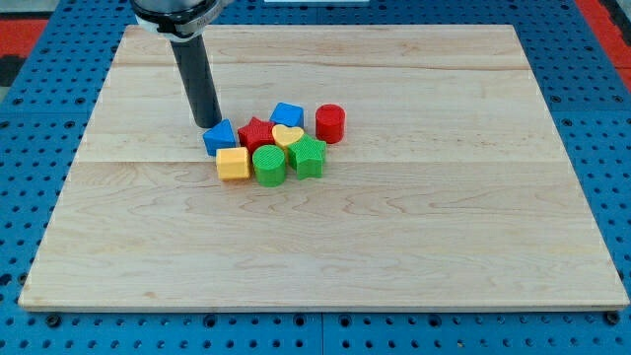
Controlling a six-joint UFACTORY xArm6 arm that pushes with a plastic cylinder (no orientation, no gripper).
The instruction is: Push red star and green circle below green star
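Observation:
The red star (256, 131) sits in a tight cluster near the board's middle. The green circle (268, 164) lies just below it, touching the green star (309, 156) on its right. My tip (208, 125) rests on the board at the cluster's upper left, right against a blue block (219, 136) that lies left of the red star. The dark rod rises from the tip towards the view's top.
In the same cluster are a yellow square (233, 164) left of the green circle, a yellow heart (287, 136) between the red star and the green star, a second blue block (287, 115) above the heart, and a red cylinder (329, 123) at the right. The wooden board (444, 227) lies on a blue pegboard.

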